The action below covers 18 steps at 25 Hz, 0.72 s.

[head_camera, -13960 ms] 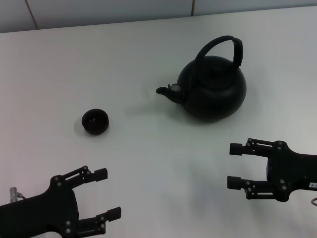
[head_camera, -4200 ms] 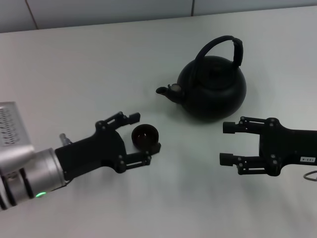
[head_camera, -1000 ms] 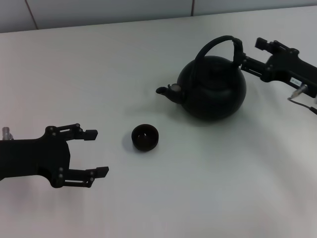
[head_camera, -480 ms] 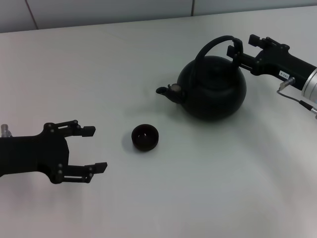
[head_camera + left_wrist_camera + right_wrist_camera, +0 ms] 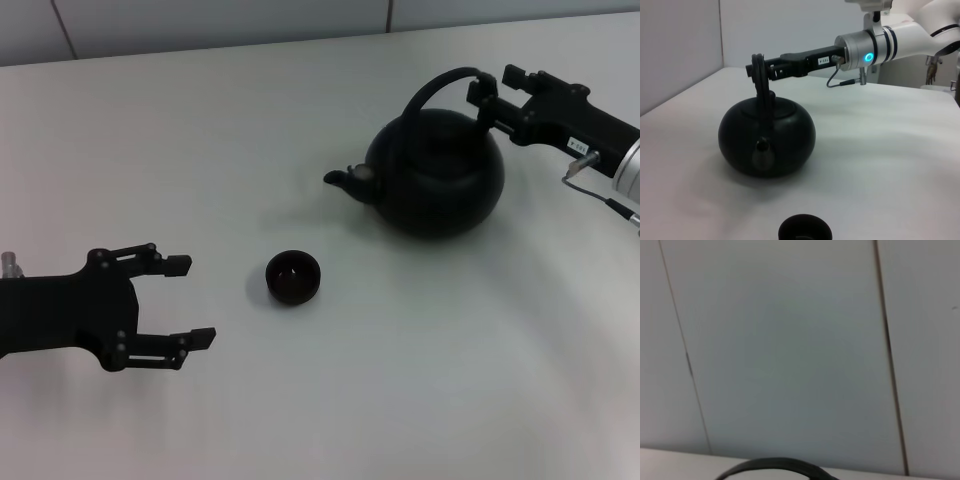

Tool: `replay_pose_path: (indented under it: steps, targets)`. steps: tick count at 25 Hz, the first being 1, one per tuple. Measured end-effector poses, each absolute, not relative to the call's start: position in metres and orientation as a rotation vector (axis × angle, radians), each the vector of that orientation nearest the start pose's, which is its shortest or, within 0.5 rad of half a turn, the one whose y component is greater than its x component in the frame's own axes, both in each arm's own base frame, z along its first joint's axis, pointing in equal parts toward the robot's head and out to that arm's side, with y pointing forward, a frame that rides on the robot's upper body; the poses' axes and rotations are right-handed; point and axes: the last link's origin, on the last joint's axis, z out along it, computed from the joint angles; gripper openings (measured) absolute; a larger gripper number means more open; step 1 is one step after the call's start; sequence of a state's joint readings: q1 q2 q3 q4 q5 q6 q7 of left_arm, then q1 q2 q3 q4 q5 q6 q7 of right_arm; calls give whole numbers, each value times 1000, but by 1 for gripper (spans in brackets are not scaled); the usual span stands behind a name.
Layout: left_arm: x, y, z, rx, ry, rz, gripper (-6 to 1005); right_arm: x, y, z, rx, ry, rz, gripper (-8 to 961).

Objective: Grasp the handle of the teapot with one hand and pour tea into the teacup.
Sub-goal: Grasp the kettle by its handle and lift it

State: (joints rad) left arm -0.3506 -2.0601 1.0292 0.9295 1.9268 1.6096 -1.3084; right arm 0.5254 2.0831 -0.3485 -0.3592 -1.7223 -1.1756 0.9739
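As the right gripper (image 5: 487, 97) closes on the handle (image 5: 446, 85) at upper right of the head view, the teapot (image 5: 435, 170) has shifted slightly rightward within the last half second, suggesting a finger is pushing it. No tea is visible. The teacup (image 5: 292, 277) stands at centre on the tabletop (image 5: 400, 380). The left gripper (image 5: 185, 301), released, waits at lower left.

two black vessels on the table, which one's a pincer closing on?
The teapot: the right pincer is closing on its arched handle. The small teacup sits free, near the open left pincer.
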Motion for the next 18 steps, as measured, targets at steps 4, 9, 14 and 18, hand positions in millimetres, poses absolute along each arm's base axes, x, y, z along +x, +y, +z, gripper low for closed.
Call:
replay_pose_path:
  steps: [4,9,14,18]
  targets:
    - [-265,291,3,-2924,-266,-466,870,322,359,13,-2004,715,781,549]
    - [-266,292,4,-2919,-259,-461,870,322,358,13,-2001,710,784,391]
    - [-267,292,4,-2916,-256,-457,870,322,357,12,-1999,715,786,280]
    - [-267,292,4,-2911,-257,-452,870,322,358,11,-1998,721,787,196]
